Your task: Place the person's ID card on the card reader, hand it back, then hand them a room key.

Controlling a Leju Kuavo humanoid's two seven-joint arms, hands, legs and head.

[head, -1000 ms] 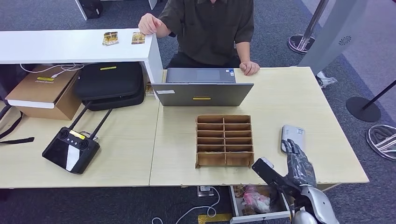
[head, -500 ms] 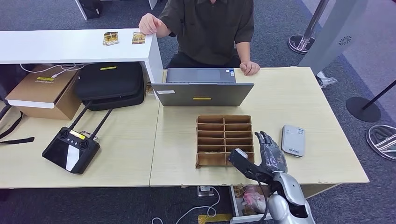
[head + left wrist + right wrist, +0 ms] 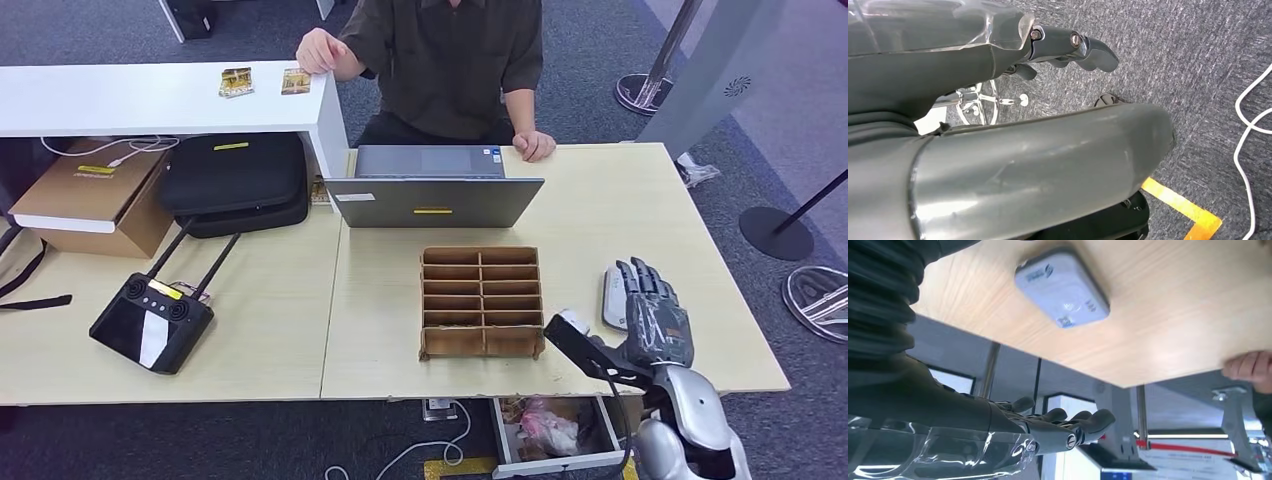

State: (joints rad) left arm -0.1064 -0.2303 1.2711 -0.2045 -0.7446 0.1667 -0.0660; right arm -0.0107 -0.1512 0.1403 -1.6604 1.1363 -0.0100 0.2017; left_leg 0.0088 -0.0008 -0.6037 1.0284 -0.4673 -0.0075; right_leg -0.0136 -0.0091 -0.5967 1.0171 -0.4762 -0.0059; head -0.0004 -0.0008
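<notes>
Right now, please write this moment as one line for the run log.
right robot hand: open, above card reader, holds nothing | left robot hand: hangs over floor | cards: on white counter | person: behind laptop

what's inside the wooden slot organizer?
The head view shows every compartment of the wooden slot organizer empty: bare wood, no cards or keys. The slot floors nearest the front wall are partly hidden by the dividers. The right robot hand is beside it, empty, partly covering the card reader.

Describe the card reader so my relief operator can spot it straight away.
On the right-hand wooden table, look right of the brown cardboard slot organiser. The card reader lies flat beside the right hand: a small pale grey rounded slab, the only grey device on that side.
</notes>
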